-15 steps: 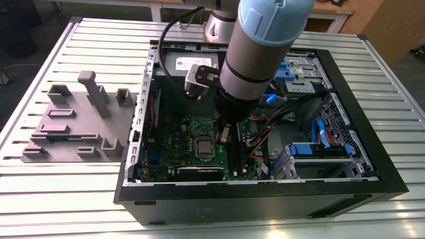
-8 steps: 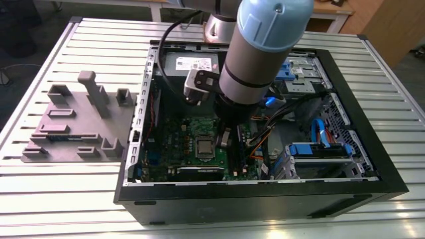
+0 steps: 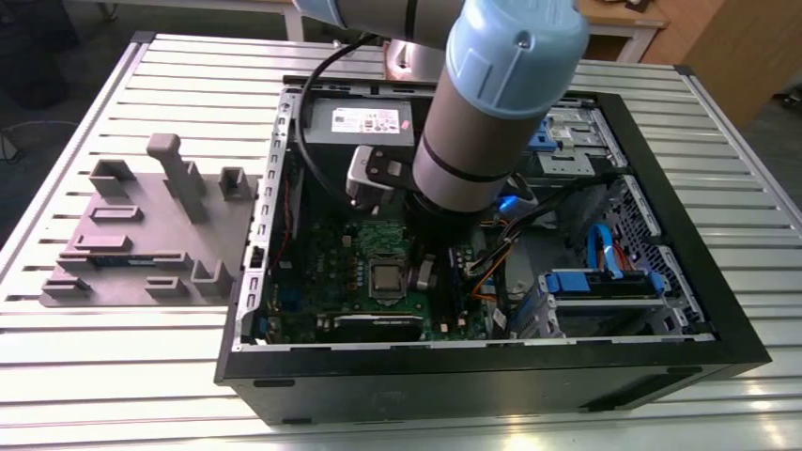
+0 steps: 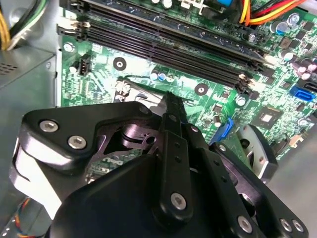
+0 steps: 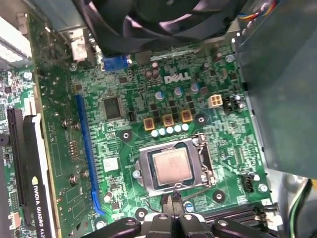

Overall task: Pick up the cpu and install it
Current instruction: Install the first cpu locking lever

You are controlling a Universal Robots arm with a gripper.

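The cpu (image 5: 171,166) is a small square chip with a silver-grey top. It lies flat in the socket of the green motherboard (image 5: 124,94), inside the metal frame (image 5: 143,171). In the exterior view the cpu (image 3: 386,278) sits near the middle of the board in the open computer case (image 3: 501,371). My gripper (image 5: 173,201) hovers just beside the socket's edge, fingers together and holding nothing. In the second wrist view my gripper (image 4: 173,104) points down at the board, and its black body covers the socket.
A grey power supply (image 3: 363,120) fills the case's far end. A black fan (image 5: 158,20), a graphics card (image 5: 29,173) and memory slots (image 4: 163,44) surround the socket. Blue drive brackets (image 3: 602,282) and cables (image 3: 501,258) lie on the exterior view's right. A grey fixture plate (image 3: 150,225) lies outside the case.
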